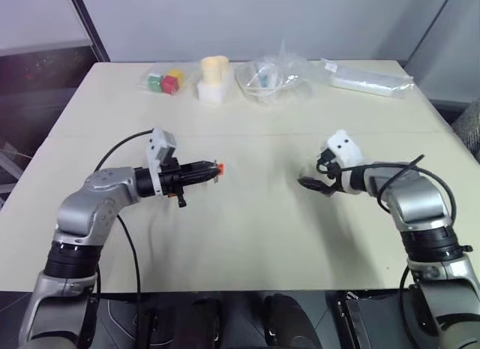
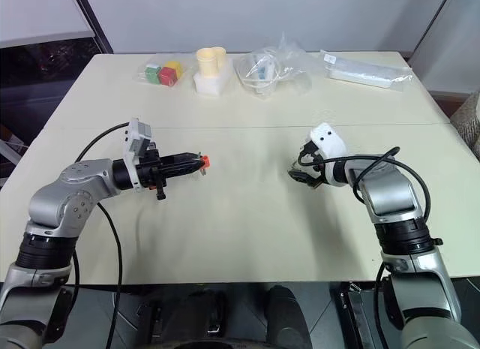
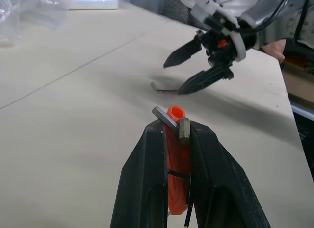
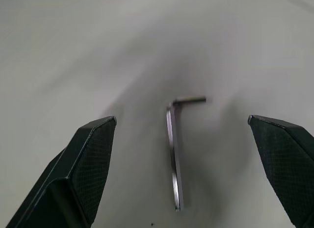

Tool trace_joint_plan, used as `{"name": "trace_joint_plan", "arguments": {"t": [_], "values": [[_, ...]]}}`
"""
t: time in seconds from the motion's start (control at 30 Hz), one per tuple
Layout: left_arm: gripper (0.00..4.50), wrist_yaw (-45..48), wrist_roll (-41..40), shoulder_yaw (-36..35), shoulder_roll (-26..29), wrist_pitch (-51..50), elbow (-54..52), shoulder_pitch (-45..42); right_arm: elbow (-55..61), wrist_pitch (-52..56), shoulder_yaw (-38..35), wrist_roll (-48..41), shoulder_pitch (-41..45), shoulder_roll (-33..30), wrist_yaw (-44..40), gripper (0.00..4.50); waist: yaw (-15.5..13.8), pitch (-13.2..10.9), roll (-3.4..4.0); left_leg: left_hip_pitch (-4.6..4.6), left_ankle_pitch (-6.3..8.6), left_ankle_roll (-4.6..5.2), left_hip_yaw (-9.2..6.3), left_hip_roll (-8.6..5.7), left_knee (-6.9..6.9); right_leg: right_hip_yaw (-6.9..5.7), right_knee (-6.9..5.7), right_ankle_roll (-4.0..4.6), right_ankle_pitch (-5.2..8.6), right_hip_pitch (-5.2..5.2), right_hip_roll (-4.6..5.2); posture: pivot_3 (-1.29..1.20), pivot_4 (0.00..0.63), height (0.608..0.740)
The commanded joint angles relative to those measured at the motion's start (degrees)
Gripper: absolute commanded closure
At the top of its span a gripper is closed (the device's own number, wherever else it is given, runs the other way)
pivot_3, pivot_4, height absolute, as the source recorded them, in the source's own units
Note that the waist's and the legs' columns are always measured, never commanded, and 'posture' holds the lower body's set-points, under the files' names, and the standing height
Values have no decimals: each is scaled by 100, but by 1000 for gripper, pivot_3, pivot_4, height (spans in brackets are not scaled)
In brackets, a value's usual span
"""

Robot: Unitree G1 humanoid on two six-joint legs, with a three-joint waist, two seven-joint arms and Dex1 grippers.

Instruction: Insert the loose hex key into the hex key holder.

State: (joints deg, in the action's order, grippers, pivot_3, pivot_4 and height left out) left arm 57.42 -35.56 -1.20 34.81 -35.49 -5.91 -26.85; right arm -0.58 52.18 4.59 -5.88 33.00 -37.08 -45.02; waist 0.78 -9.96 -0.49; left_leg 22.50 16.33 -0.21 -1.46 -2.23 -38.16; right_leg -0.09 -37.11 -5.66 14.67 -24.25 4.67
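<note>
The step in hand is the pickup. The left gripper [image 1: 211, 169] is clamped on the holder [image 3: 175, 139], held level above the table [image 1: 247, 236]. The right gripper [image 4: 182, 139] hangs spread wide over the key [image 4: 173, 154], which lies flat on the table at about three o'clock from the holder. Next, the right arm likely needs to lower and pinch the thin shaft squarely.

The hex key [image 4: 175, 154] lies on the table [image 1: 247, 236] just right of its middle; the holder [image 3: 176, 154] is left of it, above the table's middle.
</note>
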Motion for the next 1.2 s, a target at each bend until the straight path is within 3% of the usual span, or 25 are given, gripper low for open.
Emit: {"name": "trace_joint_plan", "arguments": {"t": [0.03,0.27,0.3,0.37,0.43,0.6,0.8,0.93,1.2], "values": [[4380,53,-64,-121,78,30,-246,-39,-298,-344,75,-3,25,-19,-24,33,0,0,0,0,0,0,0,0,0,0,0,0,0,0,0,0,150,740],[4380,26,-86,-162,128,3,-346,33,-905,-657,174,-4,125,48,-40,33,1,1,-2,-1,0,0,0,0,-1,0,0,0,0,1,1,0,150,740],[4380,17,-95,-170,137,-4,-369,50,-945,-680,184,-4,119,49,-53,268,1,2,-3,-1,0,0,0,0,-1,0,0,0,0,2,1,0,150,740],[4380,4,-101,-177,147,-12,-392,67,-1013,-724,208,0,112,52,-80,866,0,3,-5,-1,0,0,0,0,-2,1,1,0,0,3,1,0,150,740],[4380,-4,-109,-186,157,-21,-418,89,-1043,-719,231,-6,100,51,-114,1769,0,3,-5,-1,0,0,0,1,-2,1,1,0,0,3,2,0,150,740],[4380,-8,-139,-234,198,-51,-469,139,-970,-671,278,-27,10,21,-208,4343,-2,7,-11,-1,0,0,-1,1,-2,2,1,0,0,5,2,0,150,740],[4380,-2,-149,-252,203,-68,-485,163,-632,-575,253,-117,-157,-10,-284,4435,-10,8,-13,-2,0,0,-2,0,-2,3,2,0,0,5,4,0,150,740],[4380,0,-152,-198,145,-77,-449,86,-80,-1087,-56,-309,-216,112,-198,4435,-9,8,-13,-1,0,0,-2,1,-2,4,2,0,0,5,5,0,150,740],[4380,87,-46,-61,25,13,-232,-25,1300,-1372,-646,-1047,27,1070,463,4435,-3,7,-11,0,0,-1,-2,3,1,4,1,0,0,-1,2,0,150,740]]}}
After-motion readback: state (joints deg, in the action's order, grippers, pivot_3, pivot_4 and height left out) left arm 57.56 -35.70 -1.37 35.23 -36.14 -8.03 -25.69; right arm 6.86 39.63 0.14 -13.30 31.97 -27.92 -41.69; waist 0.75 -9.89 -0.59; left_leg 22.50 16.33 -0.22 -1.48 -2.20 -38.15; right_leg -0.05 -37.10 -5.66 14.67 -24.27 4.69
